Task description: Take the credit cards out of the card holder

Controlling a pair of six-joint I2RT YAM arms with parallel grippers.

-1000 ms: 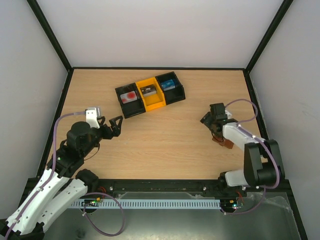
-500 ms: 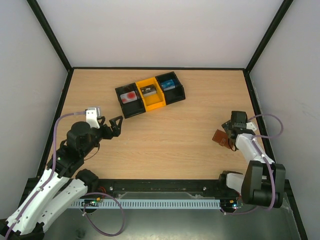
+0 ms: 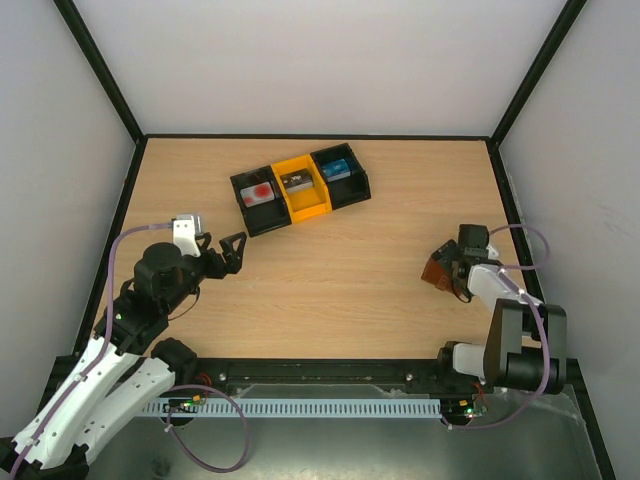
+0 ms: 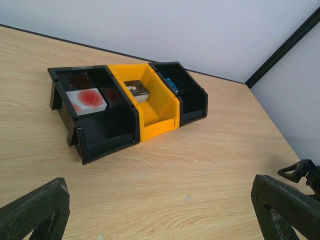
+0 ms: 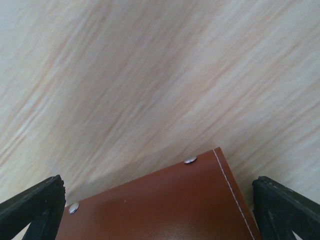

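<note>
- Wooden counter [image 3: 330,280] carries everything.
- Black-and-yellow tray [image 3: 310,210] sits toward the far side.
- Left claw [image 3: 232,253] hovers spread wide, holding nothing.
- Right claw [image 5: 157,195] stands wide over the card holder.
- Brown card holder [image 3: 436,268] lies closed near the counter's right edge.
- White credit card [image 4: 86,100] with a red round mark rests in the tray's left black compartment.

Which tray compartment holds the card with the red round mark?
The black compartment at the left end, beside the yellow middle one; the other two hold a dark card and something blue.
</note>
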